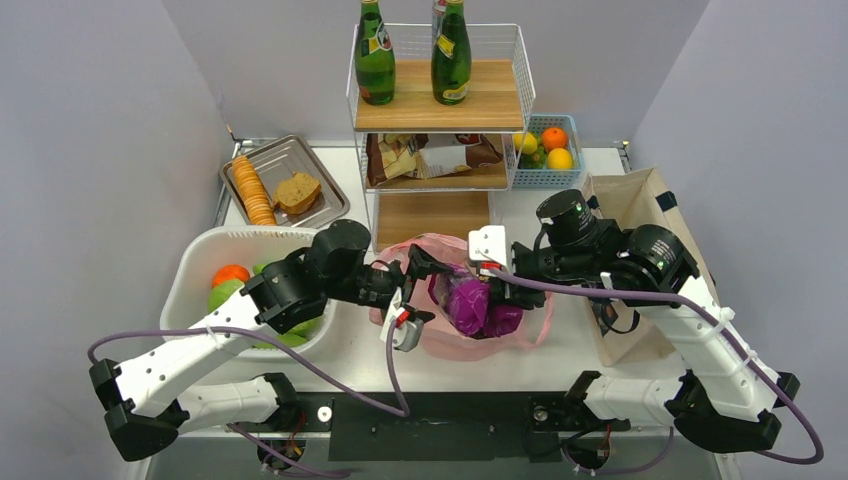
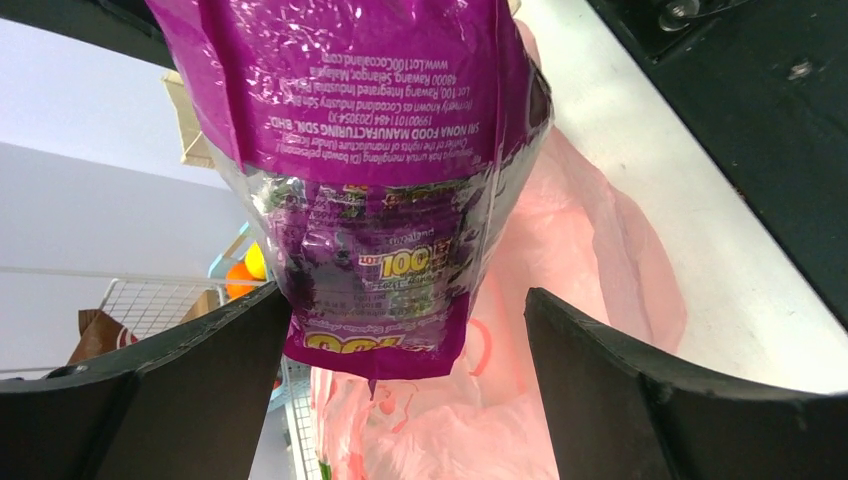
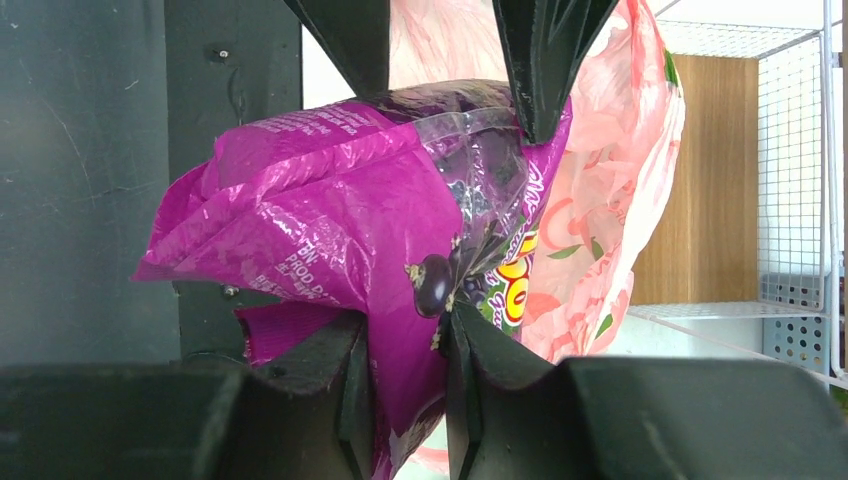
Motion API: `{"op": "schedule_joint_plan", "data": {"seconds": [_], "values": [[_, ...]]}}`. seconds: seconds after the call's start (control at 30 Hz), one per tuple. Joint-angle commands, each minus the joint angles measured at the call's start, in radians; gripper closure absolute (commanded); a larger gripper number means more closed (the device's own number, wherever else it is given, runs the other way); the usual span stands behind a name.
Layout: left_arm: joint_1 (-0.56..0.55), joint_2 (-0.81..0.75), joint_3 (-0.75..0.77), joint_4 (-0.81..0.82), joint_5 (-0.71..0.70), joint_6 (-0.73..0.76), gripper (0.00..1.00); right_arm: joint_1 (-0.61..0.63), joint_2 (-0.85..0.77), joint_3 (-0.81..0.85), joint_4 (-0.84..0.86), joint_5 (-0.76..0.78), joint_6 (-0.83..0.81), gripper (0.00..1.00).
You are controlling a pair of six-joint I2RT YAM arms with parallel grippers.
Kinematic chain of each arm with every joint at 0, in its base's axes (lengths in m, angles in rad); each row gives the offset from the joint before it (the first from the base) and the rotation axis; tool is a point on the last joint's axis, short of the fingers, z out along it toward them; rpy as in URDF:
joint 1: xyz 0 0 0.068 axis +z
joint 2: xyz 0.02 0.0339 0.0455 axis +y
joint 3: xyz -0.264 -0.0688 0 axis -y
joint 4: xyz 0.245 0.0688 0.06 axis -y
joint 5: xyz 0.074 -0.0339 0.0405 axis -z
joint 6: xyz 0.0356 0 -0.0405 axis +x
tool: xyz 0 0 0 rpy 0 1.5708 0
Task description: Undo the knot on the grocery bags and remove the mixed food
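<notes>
Seen from above, the pink grocery bag (image 1: 440,345) lies crumpled on the white desk (image 1: 570,350) in front of a wire shelf (image 1: 440,110). A purple snack packet (image 1: 468,305) is just above it, between the left fingers (image 1: 422,264) and the right fingers (image 1: 508,294). The left wrist view shows the left fingers (image 2: 640,400) spread wide apart on either side of the hanging packet (image 2: 370,150), with the pink bag (image 2: 590,260) on the desk (image 2: 720,260) beneath. The right wrist view shows the right fingers (image 3: 350,390) clamped on the packet's (image 3: 330,220) lower edge, holding it in front of the pink bag (image 3: 600,200).
</notes>
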Motion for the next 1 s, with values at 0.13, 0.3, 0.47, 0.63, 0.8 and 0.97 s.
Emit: {"op": "schedule_joint_plan", "data": {"seconds": [0.13, 0.3, 0.47, 0.63, 0.8, 0.97], "values": [[-0.071, 0.003, -0.127, 0.421, -0.215, -0.189, 0.15, 0.022, -0.009, 0.067, 0.205, -0.083, 0.031, 1.00], [-0.093, 0.013, -0.135, 0.449, -0.265, -0.275, 0.21, 0.031, -0.015, 0.065, 0.197, -0.070, -0.003, 1.00], [-0.092, -0.020, -0.119, 0.401, -0.202, -0.362, 0.66, 0.031, -0.036, 0.043, 0.201, -0.014, 0.003, 0.97], [-0.050, -0.062, -0.110, 0.347, -0.220, -0.476, 1.00, 0.017, -0.077, 0.050, 0.215, 0.135, 0.079, 0.39], [0.099, -0.078, -0.089, 0.362, -0.207, -0.719, 1.00, -0.024, -0.155, 0.040, 0.233, 0.243, 0.091, 0.20], [0.154, -0.055, -0.044, 0.370, -0.159, -0.868, 1.00, -0.026, -0.190, 0.008, 0.268, 0.242, 0.073, 0.14]]}}
